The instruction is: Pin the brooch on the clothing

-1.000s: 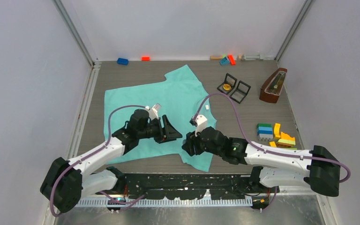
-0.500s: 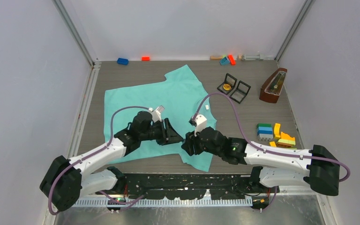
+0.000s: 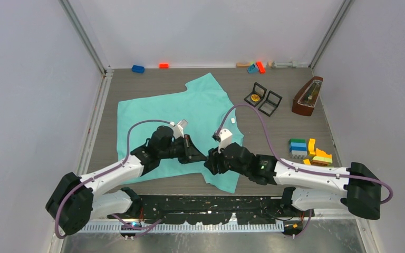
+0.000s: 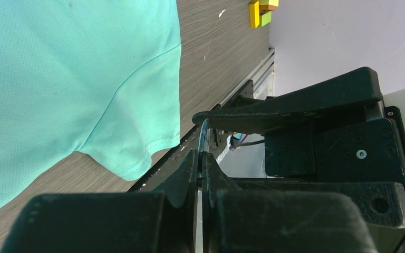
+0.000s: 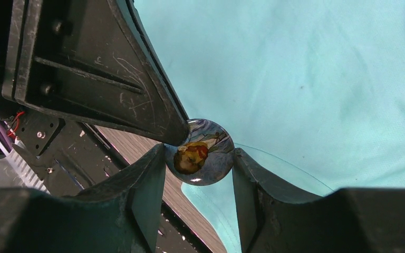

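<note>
Right wrist: left jaws over brooch [image 5: 199, 152]

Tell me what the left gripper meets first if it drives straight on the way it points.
The round glossy picture brooch: its rim sits between the left gripper's jaws, and the right gripper holds it edge to edge. Past it comes that gripper itself, though depth is unclear.

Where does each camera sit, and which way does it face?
Top external: above, behind the bases, looking down on table, T-shirt, left gripper, right gripper.
Left wrist: on the left arm, looking along its fingers past the T-shirt's hem to the right gripper.
Right wrist: on the right arm, looking between its fingers at the brooch against the T-shirt.
Shared: both wrists show T-shirt and the opposite gripper.
</note>
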